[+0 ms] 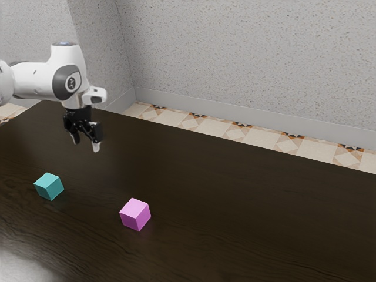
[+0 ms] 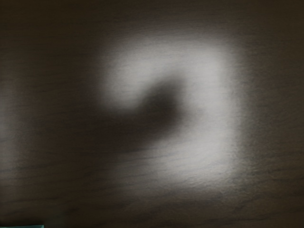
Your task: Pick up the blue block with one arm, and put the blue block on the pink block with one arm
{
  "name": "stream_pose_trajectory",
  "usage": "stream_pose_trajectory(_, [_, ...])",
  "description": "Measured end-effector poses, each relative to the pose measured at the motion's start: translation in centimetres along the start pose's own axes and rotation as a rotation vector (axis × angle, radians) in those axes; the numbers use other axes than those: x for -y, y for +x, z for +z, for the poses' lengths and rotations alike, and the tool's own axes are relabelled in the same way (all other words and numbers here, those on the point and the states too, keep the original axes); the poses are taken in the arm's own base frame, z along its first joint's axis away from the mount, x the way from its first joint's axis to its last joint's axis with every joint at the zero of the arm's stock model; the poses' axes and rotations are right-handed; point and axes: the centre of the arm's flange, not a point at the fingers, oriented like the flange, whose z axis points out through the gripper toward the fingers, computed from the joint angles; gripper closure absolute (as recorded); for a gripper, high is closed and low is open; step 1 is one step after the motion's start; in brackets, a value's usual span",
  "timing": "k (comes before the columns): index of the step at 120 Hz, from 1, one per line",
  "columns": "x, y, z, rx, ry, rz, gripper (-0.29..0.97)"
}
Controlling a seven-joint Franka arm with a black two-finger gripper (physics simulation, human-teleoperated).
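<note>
Nearest spreads the glossy, dark wood-grain table [image 1: 247, 235]. Toward the exterior view's left sits the blue block [image 1: 49, 186], a matte teal cube. My gripper [image 1: 86, 143] hangs above and beyond it, fingers spread, empty. Further right rests the pink block [image 1: 135, 214], a smooth cube, apart from the blue one.

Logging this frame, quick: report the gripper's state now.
Gripper: open, holding nothing; the blue block lies apart from it.

The exterior view's left edge cuts off the arm [image 1: 35, 79]; the wrist view's edge crops the blue block [image 2: 21, 225].
</note>
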Motion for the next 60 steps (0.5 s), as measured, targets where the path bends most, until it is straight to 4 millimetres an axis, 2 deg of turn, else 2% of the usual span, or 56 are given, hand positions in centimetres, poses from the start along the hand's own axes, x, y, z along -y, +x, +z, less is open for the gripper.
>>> stream_pose_trajectory(12, [2.5, -0.5, 1.2, 0.004, -0.005, 0.007, 0.00])
stream_pose_trajectory(24, [3.7, -1.7, 2.6, 0.013, -0.011, 0.021, 0.00])
stream_pose_trajectory(39, [4.7, -6.3, 4.5, 0.029, -0.029, 0.015, 0.00])
stream_pose_trajectory(51, [5.6, -9.2, 5.6, 0.033, -0.020, 0.012, 0.00])
stream_pose_trajectory(60, [6.5, -10.3, 6.1, 0.028, -0.001, 0.022, 0.00])
